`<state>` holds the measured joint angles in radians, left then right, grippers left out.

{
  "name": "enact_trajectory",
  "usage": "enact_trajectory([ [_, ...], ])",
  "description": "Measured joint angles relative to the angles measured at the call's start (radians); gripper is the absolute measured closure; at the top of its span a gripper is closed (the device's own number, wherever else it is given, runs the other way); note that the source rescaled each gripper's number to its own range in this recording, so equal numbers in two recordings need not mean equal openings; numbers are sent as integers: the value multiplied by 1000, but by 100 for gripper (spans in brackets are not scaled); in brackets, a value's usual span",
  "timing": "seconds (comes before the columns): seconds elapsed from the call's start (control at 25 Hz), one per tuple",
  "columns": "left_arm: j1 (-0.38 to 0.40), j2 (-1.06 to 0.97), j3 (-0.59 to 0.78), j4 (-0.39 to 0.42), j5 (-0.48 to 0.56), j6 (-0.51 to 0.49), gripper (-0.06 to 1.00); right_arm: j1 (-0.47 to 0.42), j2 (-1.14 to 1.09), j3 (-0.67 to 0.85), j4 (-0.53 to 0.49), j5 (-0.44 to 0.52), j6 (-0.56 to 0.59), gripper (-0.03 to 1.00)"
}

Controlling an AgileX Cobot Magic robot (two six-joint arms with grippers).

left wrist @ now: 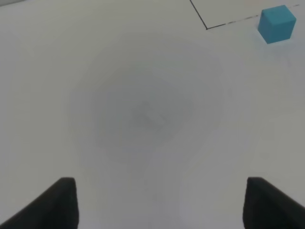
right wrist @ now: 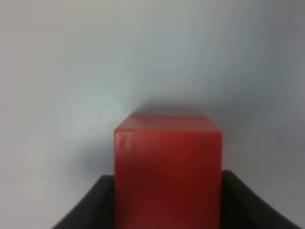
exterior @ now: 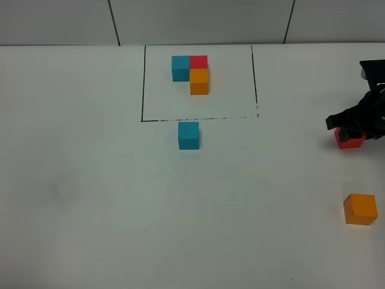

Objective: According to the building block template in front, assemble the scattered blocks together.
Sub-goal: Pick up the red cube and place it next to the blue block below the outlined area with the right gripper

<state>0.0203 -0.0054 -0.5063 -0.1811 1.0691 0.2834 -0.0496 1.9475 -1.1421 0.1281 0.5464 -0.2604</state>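
The building block template (exterior: 194,72) is a small L of teal-blue, red and orange cubes inside a thin black rectangle at the back centre. A loose teal-blue cube (exterior: 188,135) sits just in front of the frame and also shows in the left wrist view (left wrist: 277,23). My right gripper (exterior: 348,133) at the right edge is shut on the loose red cube (exterior: 350,141); in the right wrist view its fingers (right wrist: 90,205) press both sides of the red cube (right wrist: 167,162). A loose orange cube (exterior: 360,209) lies nearer, at the right. My left gripper (left wrist: 162,205) is open and empty over bare table.
The white table (exterior: 120,211) meets a grey panelled wall at the back. A corner of the black frame line (left wrist: 207,27) shows in the left wrist view. The right arm (exterior: 370,102) reaches in from the right edge.
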Motion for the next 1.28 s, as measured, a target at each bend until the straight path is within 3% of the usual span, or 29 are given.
enact_trajectory([
  [0.24,0,0,0,0,0,0,32,1,0,-6,-6,7,0,96],
  [0.36,0,0,0,0,0,0,32,17,-16,-35,-30,64,-28,96],
  [0.6,0,0,0,0,0,0,32,196,-85,-109,-110,273,-410,96],
  [0.84,0,0,0,0,0,0,32,439,-77,-202,-128,328,-721,96],
  [1.0,0,0,0,0,0,0,32,517,-10,-314,-133,370,-795,96],
  [1.28,0,0,0,0,0,0,32,542,147,-476,-128,439,-861,96],
])
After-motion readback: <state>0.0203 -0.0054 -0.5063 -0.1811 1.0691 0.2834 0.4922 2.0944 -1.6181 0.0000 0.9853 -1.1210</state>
